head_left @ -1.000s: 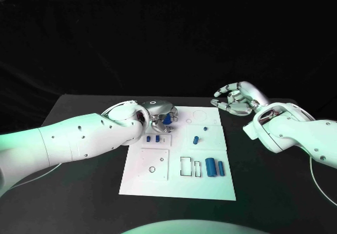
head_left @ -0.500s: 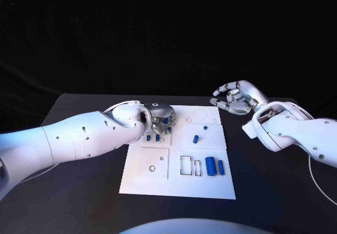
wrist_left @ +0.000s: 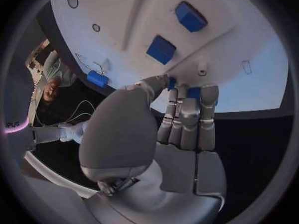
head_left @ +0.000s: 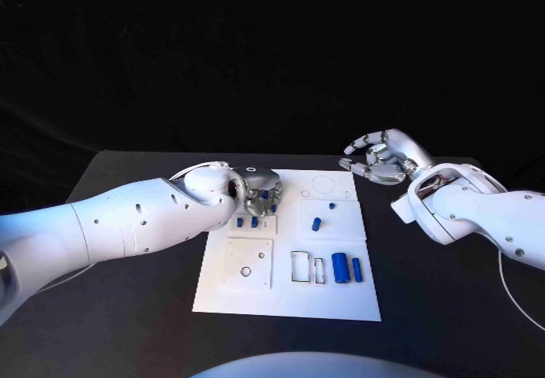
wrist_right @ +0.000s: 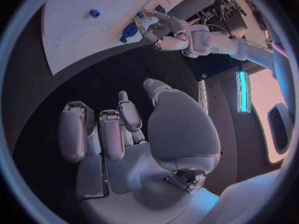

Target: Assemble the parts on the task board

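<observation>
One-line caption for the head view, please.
Left hand holds a blue part over the board's far left corner; right hand hovers empty beyond the board's far right corner.

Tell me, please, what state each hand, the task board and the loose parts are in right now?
Left robot hand: over the board's far left part, fingers closed on a small blue part.
Right robot hand: off the board over the black table, fingers curled, holding nothing.
Task board: flat on the table, rectangular slot unfilled.
Two blue cylinders: lying side by side beside that slot.
Blue pieces: at mid-board.
</observation>
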Robot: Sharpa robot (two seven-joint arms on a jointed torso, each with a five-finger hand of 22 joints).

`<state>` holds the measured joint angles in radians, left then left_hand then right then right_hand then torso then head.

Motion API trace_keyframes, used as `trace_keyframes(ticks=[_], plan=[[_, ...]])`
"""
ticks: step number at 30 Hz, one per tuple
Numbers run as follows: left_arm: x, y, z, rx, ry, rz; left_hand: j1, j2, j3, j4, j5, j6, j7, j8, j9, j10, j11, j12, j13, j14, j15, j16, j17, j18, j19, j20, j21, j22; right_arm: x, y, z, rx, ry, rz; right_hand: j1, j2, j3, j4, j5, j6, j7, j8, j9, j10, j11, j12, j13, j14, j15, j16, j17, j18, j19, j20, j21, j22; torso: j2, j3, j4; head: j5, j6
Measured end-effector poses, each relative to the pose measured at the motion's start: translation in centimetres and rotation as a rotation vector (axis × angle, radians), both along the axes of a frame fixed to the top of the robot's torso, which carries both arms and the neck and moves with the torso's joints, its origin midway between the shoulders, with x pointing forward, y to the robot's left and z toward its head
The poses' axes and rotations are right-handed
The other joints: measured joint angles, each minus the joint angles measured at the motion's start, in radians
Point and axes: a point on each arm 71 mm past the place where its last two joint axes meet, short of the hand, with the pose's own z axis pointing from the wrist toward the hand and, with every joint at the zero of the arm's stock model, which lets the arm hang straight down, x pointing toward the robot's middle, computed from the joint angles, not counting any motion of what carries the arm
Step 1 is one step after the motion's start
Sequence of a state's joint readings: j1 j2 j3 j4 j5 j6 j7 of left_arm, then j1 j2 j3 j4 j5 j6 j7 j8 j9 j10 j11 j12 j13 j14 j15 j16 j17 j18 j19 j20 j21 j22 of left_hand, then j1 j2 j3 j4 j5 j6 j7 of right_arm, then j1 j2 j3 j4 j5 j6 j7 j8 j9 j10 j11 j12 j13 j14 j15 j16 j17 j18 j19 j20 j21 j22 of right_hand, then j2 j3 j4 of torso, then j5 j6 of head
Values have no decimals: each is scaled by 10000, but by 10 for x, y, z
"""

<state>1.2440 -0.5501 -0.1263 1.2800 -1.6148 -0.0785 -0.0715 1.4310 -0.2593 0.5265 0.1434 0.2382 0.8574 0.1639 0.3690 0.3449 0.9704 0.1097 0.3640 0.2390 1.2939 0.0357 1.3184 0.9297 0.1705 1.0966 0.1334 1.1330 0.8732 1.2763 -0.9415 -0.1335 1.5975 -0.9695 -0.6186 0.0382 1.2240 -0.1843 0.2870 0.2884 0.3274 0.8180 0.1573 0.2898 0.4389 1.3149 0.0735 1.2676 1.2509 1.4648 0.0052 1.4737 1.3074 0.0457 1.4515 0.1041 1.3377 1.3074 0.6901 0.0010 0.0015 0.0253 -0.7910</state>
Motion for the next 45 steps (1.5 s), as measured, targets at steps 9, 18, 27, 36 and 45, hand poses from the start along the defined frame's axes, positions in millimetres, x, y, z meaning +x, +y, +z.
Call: trace_keyframes(ticks=[9, 18, 27, 36, 45], plan=[[0, -1, -1, -37, 13, 7, 39, 39, 228, 42, 0, 171, 1, -183, -108, 326, -78, -50, -174, 304, -52, 245, 318, -162, 347, -27, 411, 547, 0, 0, 0, -1, -2, 7, 0, 0, 0, 0, 0, 0, 0, 0, 0, 0, 0, 0, 0, 0, 0, 0, 0, 0, 0, 0, 0, 7, -8, 1, 4, -8, -31], [0, -2, -1, -61, 30, 53, 38, 38, 396, -15, -37, 342, -59, -269, -149, 647, -118, -134, -259, 543, -112, 471, 574, -320, 693, -44, 763, 1005, 0, 1, 0, -12, -13, 19, 0, 0, 0, 0, 0, 0, 0, 0, 0, 0, 0, 0, 1, 0, 0, 0, -1, -1, 0, 0, 0, 6, -11, 2, 10, -13, -53], [1, -2, -3, -154, 51, 125, 144, 144, 657, -111, -37, 814, -174, -269, -147, 1147, -257, -320, -366, 821, -248, 638, 819, -318, 1082, -120, 1191, 1607, 0, 1, 0, -16, -18, 22, 0, 0, 0, 0, 0, 0, 0, 0, -1, 1, 0, 0, 1, 0, 0, 0, -1, 0, 0, 0, 0, 4, -12, -3, 1, -12, -75], [2, -2, -4, -351, 46, 172, 144, 144, 766, -221, -84, 937, -194, -322, -144, 1380, -274, -641, -505, 910, -266, 639, 807, -472, 1186, -154, 1347, 1798, 0, 1, 0, -16, -17, 21, 0, 0, 0, -1, 0, 0, 0, 0, -1, 1, 1, 0, 1, 0, 0, 0, 8, -1, 0, 0, 1, 4, -12, -2, 4, -32, -81], [3, -1, -4, -465, 96, 197, 97, 188, 889, -345, -85, 1042, -160, -418, -158, 1486, -239, -991, -629, 946, -229, 639, 725, -471, 1186, -153, 1389, 1838, 0, 1, 0, -13, -10, 20, 0, 0, 1, -1, 38, 0, 0, 0, -1, 1, 1, 0, 11, 0, 0, 0, 7, 0, 0, 0, 1, 2, -20, 2, 4, -30, -93]])
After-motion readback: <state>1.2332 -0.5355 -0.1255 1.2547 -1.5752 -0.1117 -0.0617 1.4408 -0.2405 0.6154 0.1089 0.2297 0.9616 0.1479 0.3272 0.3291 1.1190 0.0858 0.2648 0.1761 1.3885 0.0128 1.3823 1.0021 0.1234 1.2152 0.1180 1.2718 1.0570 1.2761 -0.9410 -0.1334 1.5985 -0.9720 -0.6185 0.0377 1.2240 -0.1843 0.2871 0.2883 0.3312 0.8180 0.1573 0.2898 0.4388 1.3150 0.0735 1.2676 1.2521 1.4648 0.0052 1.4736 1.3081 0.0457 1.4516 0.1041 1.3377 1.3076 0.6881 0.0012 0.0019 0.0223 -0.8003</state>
